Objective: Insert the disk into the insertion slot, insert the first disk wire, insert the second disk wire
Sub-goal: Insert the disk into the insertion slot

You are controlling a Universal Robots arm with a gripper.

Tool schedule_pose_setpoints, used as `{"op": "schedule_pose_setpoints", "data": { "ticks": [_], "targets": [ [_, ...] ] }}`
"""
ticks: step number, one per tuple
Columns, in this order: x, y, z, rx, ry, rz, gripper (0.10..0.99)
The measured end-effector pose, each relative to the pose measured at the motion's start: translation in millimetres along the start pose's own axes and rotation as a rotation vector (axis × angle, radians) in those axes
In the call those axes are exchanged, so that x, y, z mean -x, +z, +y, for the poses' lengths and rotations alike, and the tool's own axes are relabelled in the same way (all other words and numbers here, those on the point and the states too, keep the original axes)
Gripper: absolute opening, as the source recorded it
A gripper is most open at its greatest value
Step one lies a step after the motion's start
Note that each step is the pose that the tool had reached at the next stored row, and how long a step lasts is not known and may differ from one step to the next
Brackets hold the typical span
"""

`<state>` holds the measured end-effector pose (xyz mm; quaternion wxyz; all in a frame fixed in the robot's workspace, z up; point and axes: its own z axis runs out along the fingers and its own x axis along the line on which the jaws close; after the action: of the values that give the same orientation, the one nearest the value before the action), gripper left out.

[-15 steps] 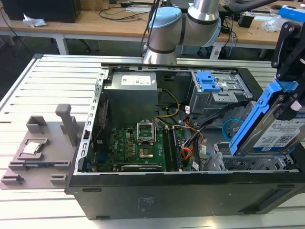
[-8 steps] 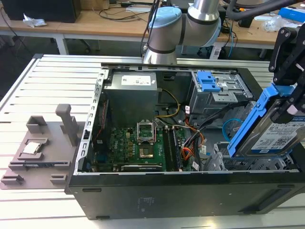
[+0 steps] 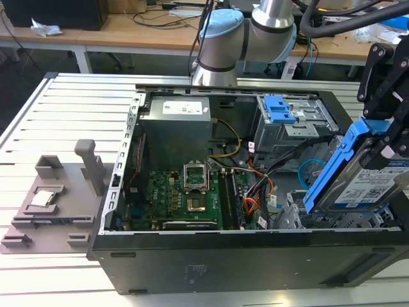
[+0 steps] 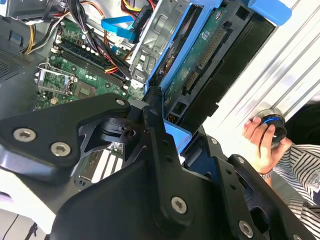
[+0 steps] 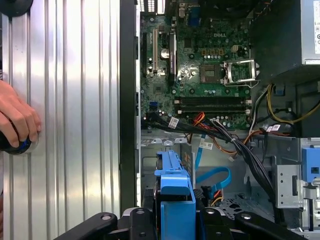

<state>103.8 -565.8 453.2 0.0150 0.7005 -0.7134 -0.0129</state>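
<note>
At the exterior view's right, near side, one black gripper [image 3: 385, 146] pinches one tilted, blue-framed silver hard drive [image 3: 374, 184] over one silvery perforated drive cage [image 3: 289, 214].

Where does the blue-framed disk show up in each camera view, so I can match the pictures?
Exterior view: the disk hangs tilted over the case's end at the exterior view's right.
Second wrist view: disk seen from its circuit-board side, blue frame around it.
First wrist view: disk edge-on, its blue frame facing the camera.
Shared landmark: the green motherboard.
</note>
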Motion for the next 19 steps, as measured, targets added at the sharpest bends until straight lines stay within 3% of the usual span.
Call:
{"op": "schedule_pose_setpoints", "data": {
  "ticks": [13,17,19],
  "targets": [
    [0.0,9.2,-0.4,0.0,0.0,-0.0002,0.369],
    [0.0,7.5,-0.2,-0.002,0.0,-0.0009,0.369],
    [0.0,2.5,1.3,-0.007,0.0,-0.0001,0.369]
  ]
}}
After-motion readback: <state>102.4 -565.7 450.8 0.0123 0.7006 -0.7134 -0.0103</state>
